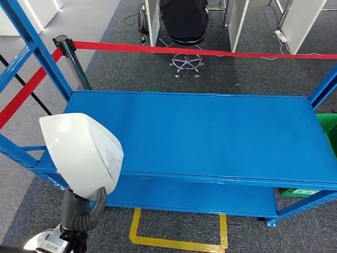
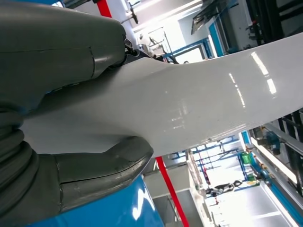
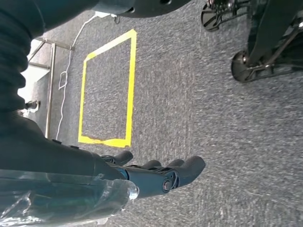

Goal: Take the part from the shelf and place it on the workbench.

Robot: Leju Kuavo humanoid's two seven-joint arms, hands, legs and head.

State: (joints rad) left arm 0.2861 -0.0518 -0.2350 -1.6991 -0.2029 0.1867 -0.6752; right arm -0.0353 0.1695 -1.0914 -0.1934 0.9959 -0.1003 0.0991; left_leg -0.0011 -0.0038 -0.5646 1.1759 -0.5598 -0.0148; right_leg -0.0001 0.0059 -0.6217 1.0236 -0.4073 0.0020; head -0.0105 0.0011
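Note:
A glossy white curved part (image 1: 81,153) hangs in front of the left end of the blue shelf (image 1: 206,132), held from below by my left hand (image 1: 81,211). Up close, the part (image 2: 200,104) is a smooth white shell, clamped between the grey thumb (image 2: 103,168) and the fingers (image 2: 64,52) of that hand. My right hand (image 3: 161,175) hangs over the grey carpet with its fingers stretched out and nothing in them. The shelf's top board is bare.
A red barrier tape (image 1: 198,51) on a black post (image 1: 71,58) runs behind the shelf, with an office chair (image 1: 185,31) beyond it. A yellow floor square (image 1: 179,232) lies under the shelf front. A green bin (image 1: 328,132) stands at the right end.

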